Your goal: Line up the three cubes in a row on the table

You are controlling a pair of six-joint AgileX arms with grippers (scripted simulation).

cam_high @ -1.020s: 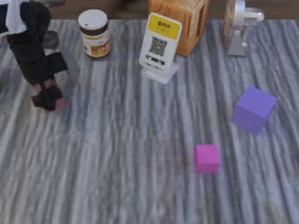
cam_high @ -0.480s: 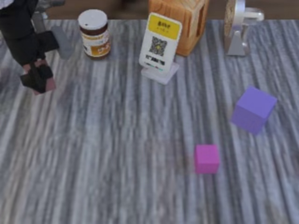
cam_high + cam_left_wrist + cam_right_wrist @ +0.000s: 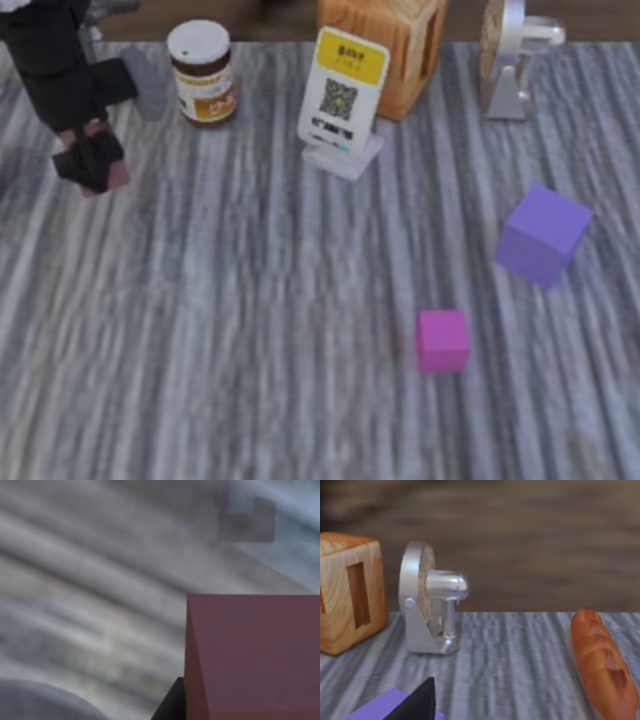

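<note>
Carrying is the step in hand: the left end effector (image 3: 90,165) is pinching the brown cube (image 3: 108,177) above the desk (image 3: 250,330) at its far left, near the jar (image 3: 203,73). The magenta cube (image 3: 443,340) and purple cube (image 3: 542,235) are sitting well apart at the right. A good move, I judge, is travelling level toward them and setting the brown cube down square, leaving room for a straight row. The left fingers are largely covering the cube from above; the right end effector is showing only one dark fingertip (image 3: 417,702) near the purple cube, so its state I cannot tell.
</note>
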